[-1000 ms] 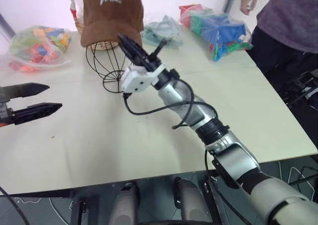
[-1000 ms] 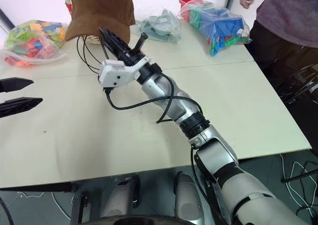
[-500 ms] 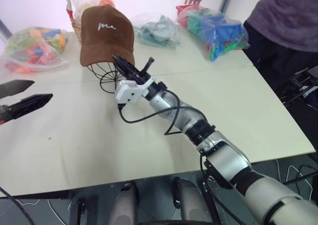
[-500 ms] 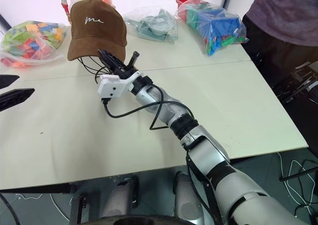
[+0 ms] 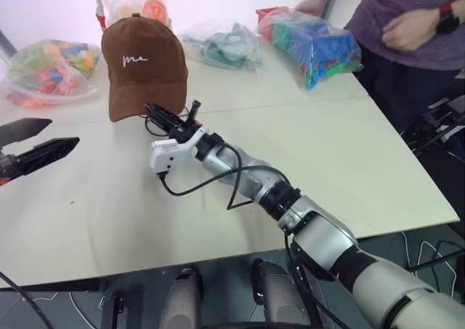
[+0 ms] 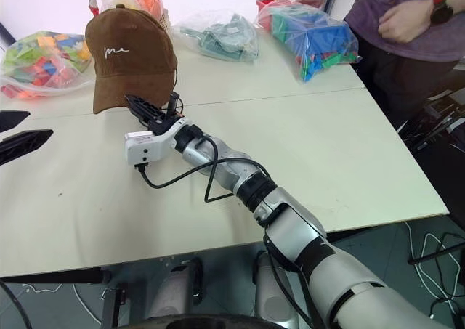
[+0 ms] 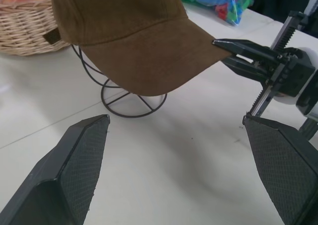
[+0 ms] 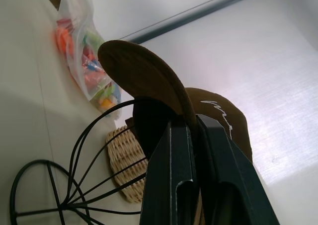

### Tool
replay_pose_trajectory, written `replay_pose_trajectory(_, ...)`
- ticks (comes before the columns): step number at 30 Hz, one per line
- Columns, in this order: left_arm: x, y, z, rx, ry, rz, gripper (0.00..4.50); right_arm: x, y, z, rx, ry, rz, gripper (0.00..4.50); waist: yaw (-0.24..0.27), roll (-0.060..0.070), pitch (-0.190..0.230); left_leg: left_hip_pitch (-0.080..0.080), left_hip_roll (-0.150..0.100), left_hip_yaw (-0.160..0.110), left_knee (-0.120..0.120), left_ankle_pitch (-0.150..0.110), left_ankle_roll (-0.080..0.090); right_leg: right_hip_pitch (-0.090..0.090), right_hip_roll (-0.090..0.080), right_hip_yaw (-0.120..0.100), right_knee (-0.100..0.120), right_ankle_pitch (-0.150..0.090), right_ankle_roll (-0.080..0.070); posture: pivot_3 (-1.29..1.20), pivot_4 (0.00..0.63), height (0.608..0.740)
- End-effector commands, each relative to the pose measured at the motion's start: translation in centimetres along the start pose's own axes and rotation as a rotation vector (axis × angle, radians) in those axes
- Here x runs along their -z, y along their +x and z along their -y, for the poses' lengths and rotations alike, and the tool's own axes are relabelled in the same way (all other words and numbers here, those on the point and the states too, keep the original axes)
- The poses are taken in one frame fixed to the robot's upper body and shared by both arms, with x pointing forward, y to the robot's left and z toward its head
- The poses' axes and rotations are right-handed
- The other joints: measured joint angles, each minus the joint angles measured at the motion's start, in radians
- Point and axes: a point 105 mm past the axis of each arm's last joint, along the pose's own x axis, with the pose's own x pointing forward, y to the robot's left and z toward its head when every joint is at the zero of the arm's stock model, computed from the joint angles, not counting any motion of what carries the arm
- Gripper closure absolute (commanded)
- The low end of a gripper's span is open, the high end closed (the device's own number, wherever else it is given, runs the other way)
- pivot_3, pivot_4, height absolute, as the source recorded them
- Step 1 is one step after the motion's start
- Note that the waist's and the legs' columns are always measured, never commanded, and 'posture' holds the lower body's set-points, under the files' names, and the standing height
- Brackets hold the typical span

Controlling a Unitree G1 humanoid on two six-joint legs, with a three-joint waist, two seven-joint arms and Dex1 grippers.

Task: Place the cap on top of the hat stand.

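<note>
Black fingers of your left end effector [image 5: 51, 149] stand apart and empty at the counter's [image 5: 327, 162] left edge; keep them clear. Further right, the cap [image 5: 142, 64] already covers the hat stand [image 7: 131, 98], tilted, brim hanging low. Your right end effector [image 5: 166, 116] is clamped on that brim's edge. Settle the crown squarely over the wire globe first, then release gently and back straight out, so nothing snags the wire

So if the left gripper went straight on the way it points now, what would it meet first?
Probably the hat stand: its wire base lies between the open fingers of the left gripper, with the brim of the cap just above. Depth is hard to judge.
</note>
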Motion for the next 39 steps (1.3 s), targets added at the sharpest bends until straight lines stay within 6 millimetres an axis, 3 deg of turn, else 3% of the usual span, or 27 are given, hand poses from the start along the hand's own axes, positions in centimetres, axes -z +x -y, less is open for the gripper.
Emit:
replay_pose_trajectory(1, -0.8, -0.2, 0.3, 0.001, 0.035, 0.03, 0.0, -0.1, -0.2, -1.4, -0.046, 0.03, -0.014, 4.43, -0.001, 0.0, 0.0, 0.0, 0.0, 0.0, 0.0, 0.0, 0.0, 0.0, 0.0, 0.0, 0.0, 0.0, 0.0, 0.0, 0.15, 0.74)
replay_pose_trajectory(13, -0.4, 0.1, 0.2, -0.001, 0.037, 0.025, 0.0, -0.8, -1.1, -3.7, -0.125, 0.106, -0.01, 4.43, -0.001, 0.0, 0.0, 0.002, 0.002, -0.001, 0.0, -0.001, -0.001, 0.0, 0.002, 0.0, -0.002, 0.0, 0.0, 0.0, 0.15, 0.74)
replay_pose_trajectory(23, -0.2, 0.0, 0.2, -0.007, 0.036, 0.025, 0.0, -1.2, -0.8, -2.8, -0.095, 0.079, 0.023, 4.43, 0.0, 0.0, 0.0, 0.001, 0.008, 0.001, -0.001, -0.001, -0.001, -0.004, 0.007, 0.0, -0.001, 0.0, 0.0, 0.0, 0.15, 0.74)
replay_pose_trajectory(24, -0.2, 0.0, 0.2, -0.007, 0.036, 0.025, 0.0, -1.2, -0.8, -2.8, -0.093, 0.085, 0.024, 3.77, 0.0, 0.0, 0.0, 0.001, 0.008, 0.001, -0.001, 0.0, -0.001, -0.004, 0.007, 0.0, -0.001, 0.0, 0.0, 0.0, 0.15, 0.74)
replay_pose_trajectory(26, -0.3, 0.0, 0.2, -0.006, 0.037, 0.026, 0.0, -1.1, -0.8, -3.0, -0.095, 0.107, 0.013, 3.03, 0.001, 0.0, 0.0, 0.0, 0.008, 0.001, -0.001, 0.0, -0.001, -0.005, 0.007, 0.0, -0.001, 0.0, -0.001, 0.0, 0.15, 0.74)
replay_pose_trajectory(30, -0.2, 0.1, 0.2, -0.002, 0.036, 0.027, 0.0, -1.1, -1.1, -3.3, -0.104, 0.126, 0.008, 0.88, 0.002, 0.0, 0.0, 0.0, 0.008, 0.002, -0.001, 0.0, -0.001, -0.005, 0.007, 0.0, -0.001, 0.001, -0.001, 0.0, 0.15, 0.74)
replay_pose_trajectory(32, -0.2, 0.1, 0.2, 0.0, 0.035, 0.026, 0.0, -1.2, -1.1, -3.5, -0.114, 0.127, 0.014, 0.05, 0.002, 0.0, 0.0, 0.0, 0.008, 0.002, -0.001, 0.0, -0.001, -0.006, 0.007, 0.0, -0.002, 0.001, -0.002, 0.0, 0.15, 0.74)
replay_pose_trajectory(39, 0.2, 0.5, 0.2, 0.013, 0.024, 0.022, 0.0, -1.9, -2.1, -2.3, -0.086, 0.05, 0.091, 0.05, 0.003, 0.0, 0.0, -0.001, 0.008, 0.002, -0.002, -0.001, -0.001, -0.006, 0.007, 0.0, -0.002, 0.001, -0.002, 0.0, 0.15, 0.74)
